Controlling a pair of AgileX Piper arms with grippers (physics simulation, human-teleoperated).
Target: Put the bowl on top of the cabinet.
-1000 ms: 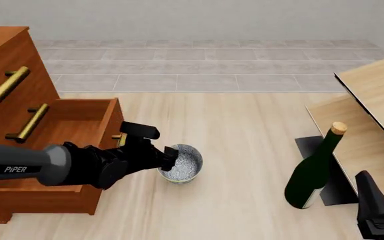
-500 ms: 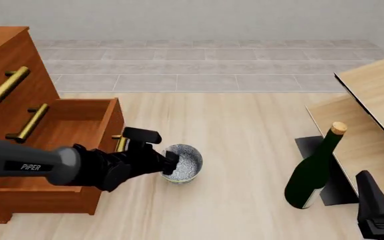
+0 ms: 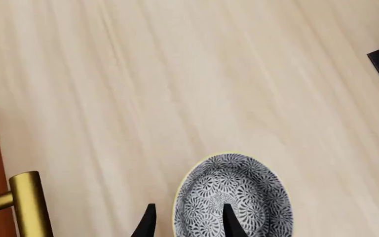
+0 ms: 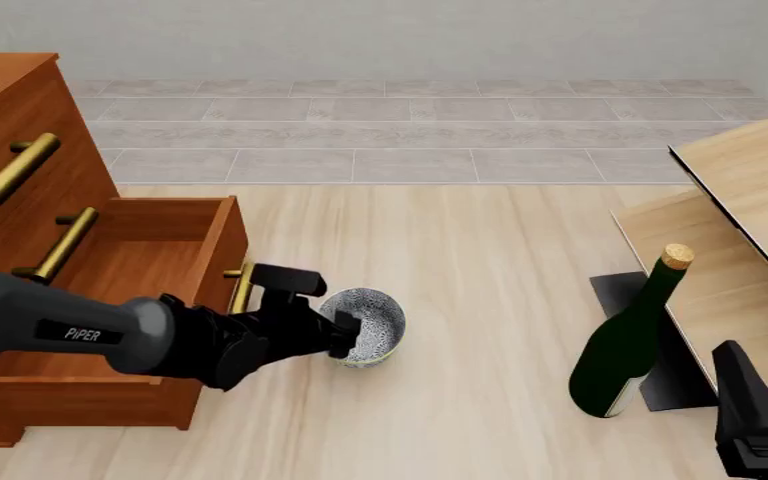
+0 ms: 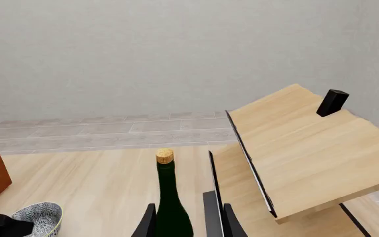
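Note:
The bowl [image 4: 371,322] stands on the pale floor just right of the cabinet's open lower drawer [image 4: 157,250]; it is speckled inside and floral outside. My left gripper [image 4: 343,334] is down at the bowl's left rim. In the left wrist view the bowl [image 3: 242,195] shows one fingertip [image 3: 229,219] inside it and the other outside the wall, with gaps on both sides, so the left gripper [image 3: 188,224] is open. The reddish-brown cabinet [image 4: 11,110] rises at the left. My right gripper [image 4: 755,430] sits low at the right, open and holding nothing.
A dark green corked bottle [image 4: 624,350] stands at the right, in front of pale light-wood furniture [image 4: 744,230] on a dark base. A brass drawer handle [image 3: 28,202] is close beside my left fingers. The right wrist view shows the bottle [image 5: 170,197] and the bowl [image 5: 38,217].
My left arm has sunk lower and its gripper has come down onto the bowl's left rim. The bowl, the bottle and the right arm have stayed put.

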